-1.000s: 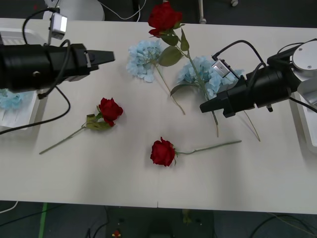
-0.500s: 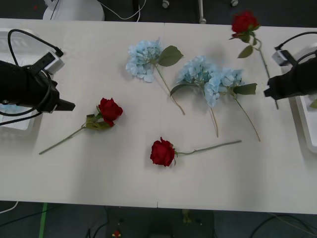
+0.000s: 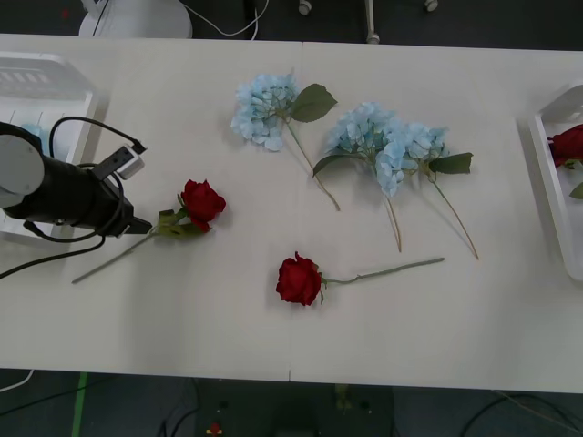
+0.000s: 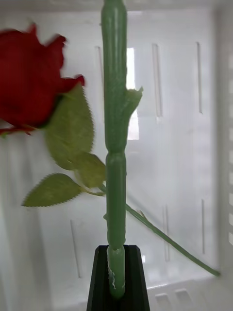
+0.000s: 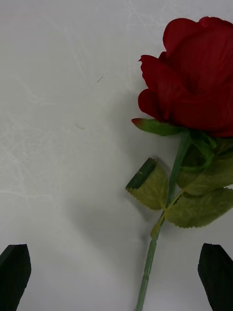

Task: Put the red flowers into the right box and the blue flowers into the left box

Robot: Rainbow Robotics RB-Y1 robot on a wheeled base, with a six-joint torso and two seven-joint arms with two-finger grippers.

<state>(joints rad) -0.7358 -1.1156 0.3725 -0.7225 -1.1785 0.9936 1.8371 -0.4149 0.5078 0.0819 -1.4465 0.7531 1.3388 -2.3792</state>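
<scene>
Deep-red roses [image 3: 202, 201], pale-blue flowers [image 3: 264, 109] — white table [image 3: 182, 309]

White table [image 3: 228, 355] w/ faint centre seam, spans nearly full width of front view. Dark grey floor beyond far edge & below near edge. White round base [image 3: 137, 16] + cables [image 3: 223, 23] on floor at back. Green tape strip [image 3: 78, 405] on floor, near-left. Light even, soft shadows.
</scene>
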